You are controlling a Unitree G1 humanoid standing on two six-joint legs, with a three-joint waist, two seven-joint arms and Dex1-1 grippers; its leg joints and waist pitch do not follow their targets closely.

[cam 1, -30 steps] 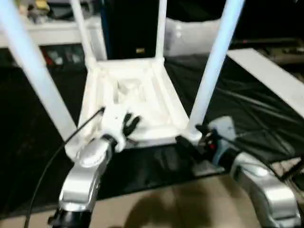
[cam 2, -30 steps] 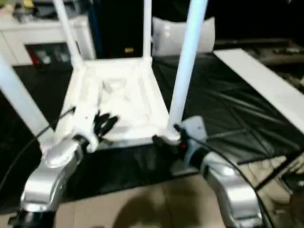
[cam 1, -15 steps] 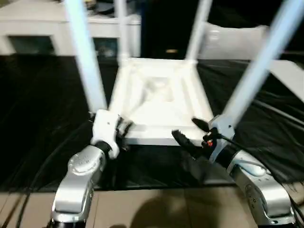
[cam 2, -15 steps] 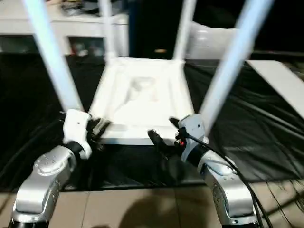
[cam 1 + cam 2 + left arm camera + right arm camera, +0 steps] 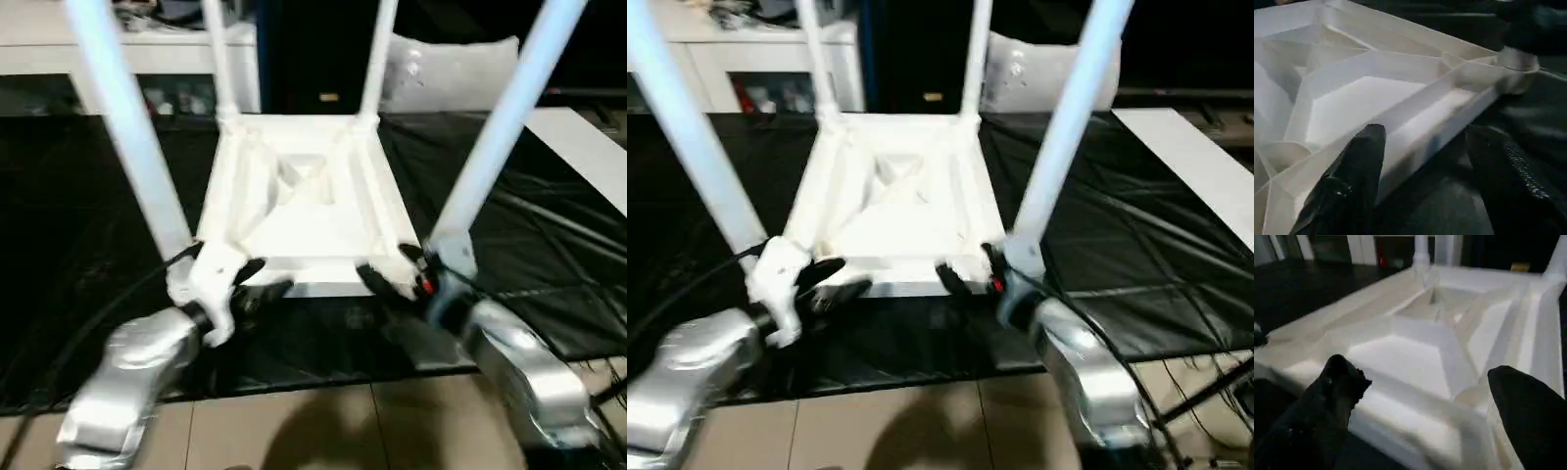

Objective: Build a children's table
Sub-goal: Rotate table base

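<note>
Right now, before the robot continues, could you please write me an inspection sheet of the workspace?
Surface: black sheet spread over a raised work table above a tan tiled floor.
Job's things: children's table lies upside down, ribbed underside up; all four legs stand in the corner sockets, e.g. near right leg.
Clutter: nothing seen on the sheet beside the table.
Grippers: left gripper open at the near edge of the top; right gripper open wide by the near right corner. Neither holds anything.
Cables: black cable runs along the left arm; more cables at the right.
Surroundings: white cabinet, grey cushion, white board.
</note>
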